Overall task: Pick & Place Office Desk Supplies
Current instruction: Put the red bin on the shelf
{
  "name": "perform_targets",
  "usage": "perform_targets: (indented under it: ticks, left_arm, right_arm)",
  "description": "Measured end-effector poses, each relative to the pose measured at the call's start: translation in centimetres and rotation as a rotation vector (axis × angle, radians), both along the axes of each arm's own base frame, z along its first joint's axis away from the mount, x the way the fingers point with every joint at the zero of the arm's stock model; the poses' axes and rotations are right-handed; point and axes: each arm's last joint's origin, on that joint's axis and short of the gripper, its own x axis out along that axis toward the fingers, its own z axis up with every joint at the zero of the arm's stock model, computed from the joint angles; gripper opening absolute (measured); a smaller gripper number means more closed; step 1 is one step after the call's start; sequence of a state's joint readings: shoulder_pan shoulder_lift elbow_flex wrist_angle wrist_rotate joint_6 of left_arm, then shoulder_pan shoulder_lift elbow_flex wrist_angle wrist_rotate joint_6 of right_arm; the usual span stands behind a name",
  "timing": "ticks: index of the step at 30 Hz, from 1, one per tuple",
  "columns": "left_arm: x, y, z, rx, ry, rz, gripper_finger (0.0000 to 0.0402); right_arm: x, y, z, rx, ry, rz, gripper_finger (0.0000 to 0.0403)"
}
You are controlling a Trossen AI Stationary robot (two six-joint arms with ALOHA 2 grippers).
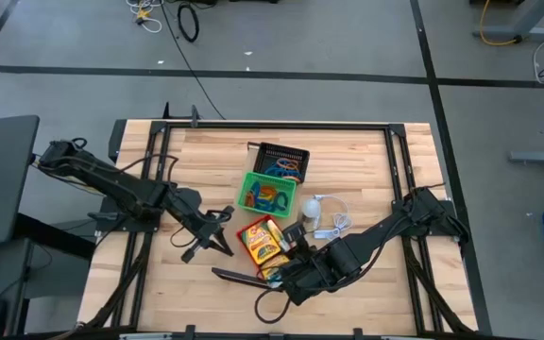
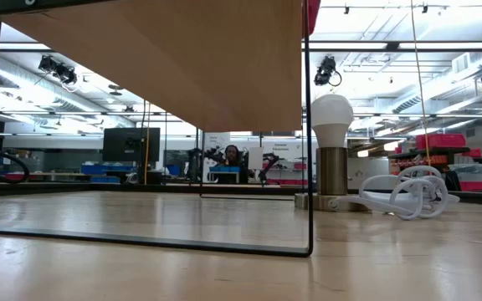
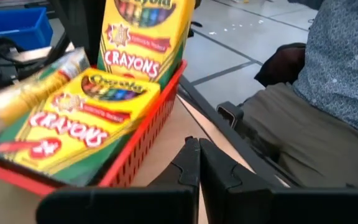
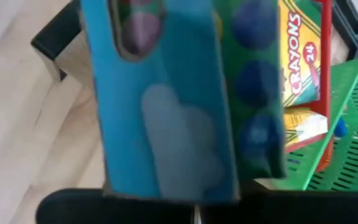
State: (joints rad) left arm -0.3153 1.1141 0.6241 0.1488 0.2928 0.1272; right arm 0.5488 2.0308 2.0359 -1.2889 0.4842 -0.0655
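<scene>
From overhead, the right gripper point(image 1: 286, 274) is hovering at the three-o'clock edge of the red tray point(image 1: 253, 229) of crayon boxes point(image 1: 264, 241), while the left gripper point(image 1: 217, 219) is waiting, pinched shut and empty, at its nine o'clock. Through the right wrist camera, that gripper is clamping a blue-green card box point(image 4: 173, 106), which looks light, stiff, crushable and best pinched across its flat faces.

- The flat yellow-and-green card box point(image 3: 89, 115) lying in the red mesh tray point(image 3: 143, 144) reads "CRAYONS" in red, with a brand oval above, blurred.
- The upright yellow card box point(image 3: 143, 38) behind it reads "CRAYONS".
- Right wrist view: a yellow box point(image 4: 298, 56) reads "CRAYONS 24".
</scene>
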Motion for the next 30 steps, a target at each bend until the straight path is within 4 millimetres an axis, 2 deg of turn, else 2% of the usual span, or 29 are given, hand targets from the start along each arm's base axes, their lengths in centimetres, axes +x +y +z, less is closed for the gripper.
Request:
perform_targets:
  ticks: [8, 15, 20, 24, 27, 30]
  left_arm:
    - [0.2, 0.0, 0.9, 0.010, -0.020, -0.001, 0.0002]
    - [0.2, 0.0, 0.9, 0.039, -0.038, 0.008, 0.0002]
    - [0.2, 0.1, 1.0, 0.053, -0.051, 0.015, 0.0002]
    - [0.1, 0.1, 1.1, 0.056, -0.058, 0.013, 0.0002]
    - [0.1, 0.1, 1.1, 0.057, -0.058, 0.012, 0.0002]
    - [0.1, 0.1, 1.1, 0.058, -0.058, 0.012, 0.0002]
  right_arm:
    - [-0.3, 0.1, 0.4, -0.031, -0.040, -0.010, 0.0000]
    - [-0.9, 0.9, 1.1, -0.001, -0.084, -0.028, 0.0000]
    - [-2.2, 1.6, 2.0, 0.086, -0.096, -0.070, 0.0000]
    - [-3.2, 2.3, 2.4, 0.245, -0.034, -0.100, 0.0000]
    - [-3.5, 2.9, 1.9, 0.320, 0.023, -0.120, 0.0000]
    - [-3.3, 3.0, 1.0, 0.309, 0.022, -0.141, 0.0000]
